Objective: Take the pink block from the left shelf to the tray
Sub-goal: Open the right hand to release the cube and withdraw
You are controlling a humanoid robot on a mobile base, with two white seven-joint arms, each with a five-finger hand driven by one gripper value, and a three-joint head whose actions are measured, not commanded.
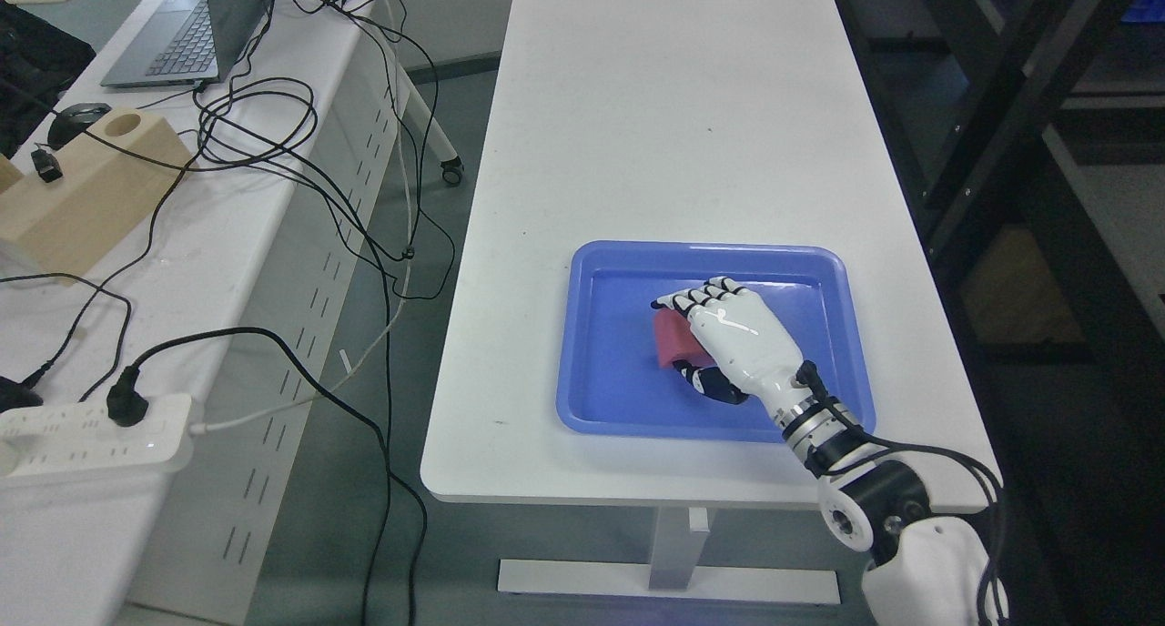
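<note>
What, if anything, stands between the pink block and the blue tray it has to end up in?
Nothing visible. The right hand is closed around the pink block, already over the floor of the blue tray, which holds nothing else. Whether the block touches the tray floor cannot be told.

The right arm enters from the lower right corner and reaches up and to the left, its white forearm ending in a black-and-silver wrist joint wrapped by a black cable. The right hand is turned back-up, its white shell facing the camera. Its four fingers lie side by side, curled forward at the far left end, and the thumb tucks in on the near side, clasping something pink.
</note>
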